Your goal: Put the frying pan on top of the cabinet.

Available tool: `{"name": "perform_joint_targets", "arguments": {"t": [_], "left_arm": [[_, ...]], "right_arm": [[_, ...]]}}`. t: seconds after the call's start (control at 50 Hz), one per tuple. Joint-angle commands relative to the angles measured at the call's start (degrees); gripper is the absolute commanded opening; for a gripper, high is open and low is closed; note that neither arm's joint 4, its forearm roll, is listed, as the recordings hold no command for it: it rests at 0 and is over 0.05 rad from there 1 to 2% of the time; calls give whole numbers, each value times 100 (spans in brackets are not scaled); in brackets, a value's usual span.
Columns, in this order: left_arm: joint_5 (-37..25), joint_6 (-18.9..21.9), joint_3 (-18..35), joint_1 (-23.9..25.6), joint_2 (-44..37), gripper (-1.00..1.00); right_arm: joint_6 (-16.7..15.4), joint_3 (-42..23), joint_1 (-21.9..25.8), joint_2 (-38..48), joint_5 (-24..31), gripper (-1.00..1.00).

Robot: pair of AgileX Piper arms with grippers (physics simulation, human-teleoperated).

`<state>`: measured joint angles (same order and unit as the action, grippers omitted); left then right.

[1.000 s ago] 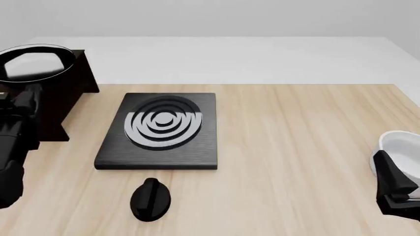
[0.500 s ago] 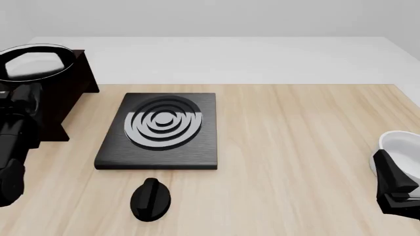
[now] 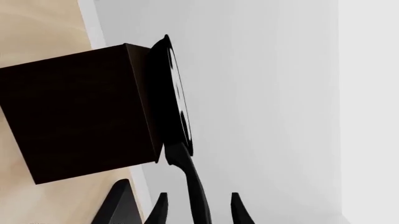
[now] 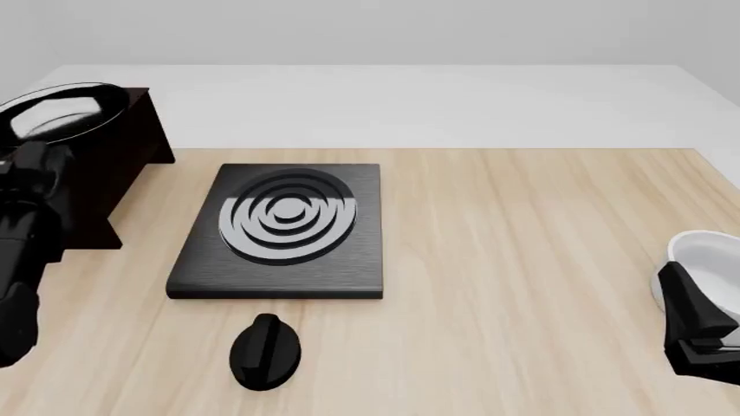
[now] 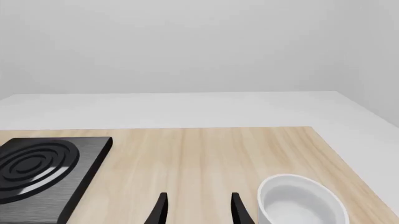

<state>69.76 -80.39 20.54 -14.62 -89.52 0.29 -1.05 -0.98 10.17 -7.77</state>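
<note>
Over on the far left of the front view, the frying pan [image 4: 64, 108] sits on the cabinet [image 4: 116, 178], partly cut off by the frame edge, with the left arm blocking its handle. Only the left wrist view shows the left gripper [image 3: 197, 210] spread apart around the handle, not pinching it. Right gripper [image 5: 197, 207] is open too, beside an empty white bowl [image 5: 299, 203].

Frying pan [image 4: 64, 111]: round, glossy black, pale reflective inside, sitting on the flat top of the cabinet [image 4: 110, 165]; its long black handle [image 3: 193, 186] sticks out past the cabinet's edge. Cabinet: dark brown wooden box, upright, just left of the stove plate [image 4: 283, 230].
</note>
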Motion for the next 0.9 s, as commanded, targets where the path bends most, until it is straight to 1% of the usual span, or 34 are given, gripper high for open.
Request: {"name": "perform_joint_targets", "arguments": {"t": [0.02,0.24,0.48,0.62,0.7,0.72,0.9], "left_arm": [[8,44,-130,-8,156,100],[-15,39,-358,35,416,100],[-185,50,-638,45,916,100],[-450,136,-847,-10,1495,100],[-555,162,-928,-30,1689,100],[-643,189,-980,-127,1873,100],[-979,214,-1150,-231,2434,100]], "right_arm": [[-4,-11,1,37,-22,100],[-23,24,10,-20,-1,100],[-42,55,22,-60,-2,100],[-49,64,26,-67,-10,100],[-45,55,26,-84,12,100],[-45,50,25,-89,17,100],[-45,43,30,-168,93,100]]}}
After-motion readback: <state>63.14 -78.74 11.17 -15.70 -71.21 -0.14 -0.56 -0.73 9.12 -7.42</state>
